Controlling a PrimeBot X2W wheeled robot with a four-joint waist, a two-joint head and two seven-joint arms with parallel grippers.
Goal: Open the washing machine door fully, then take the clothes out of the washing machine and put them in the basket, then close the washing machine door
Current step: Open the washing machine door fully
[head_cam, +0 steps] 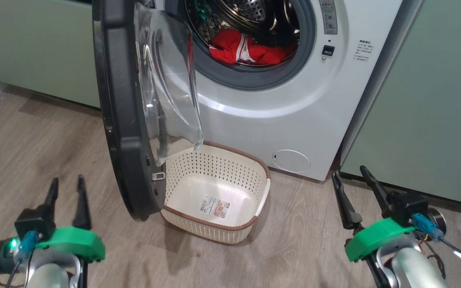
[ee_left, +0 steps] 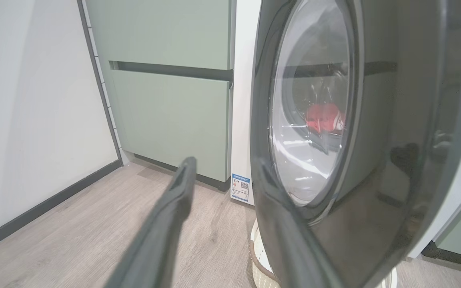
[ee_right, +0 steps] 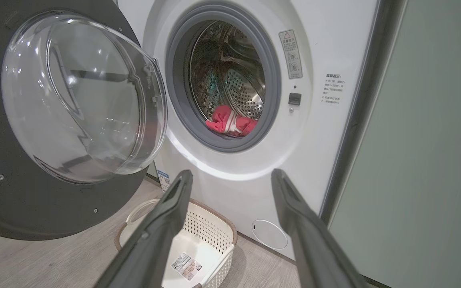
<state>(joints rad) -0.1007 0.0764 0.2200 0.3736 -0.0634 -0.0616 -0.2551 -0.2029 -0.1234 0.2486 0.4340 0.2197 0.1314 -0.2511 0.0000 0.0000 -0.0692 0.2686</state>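
Over the floor (head_cam: 34, 140), the half-open door (head_cam: 118, 120) is overhanging the basket (head_cam: 214, 164), risking snagging the clothes (head_cam: 230, 46); your left hand (head_cam: 67, 179) and right hand (head_cam: 348, 172) are hanging released.

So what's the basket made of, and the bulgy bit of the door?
The basket looks like cream plastic: moulded, with even holes and a slight shine. The door's bowl seems clear glass or hard plastic: see-through, with bright glints; I can't tell which.
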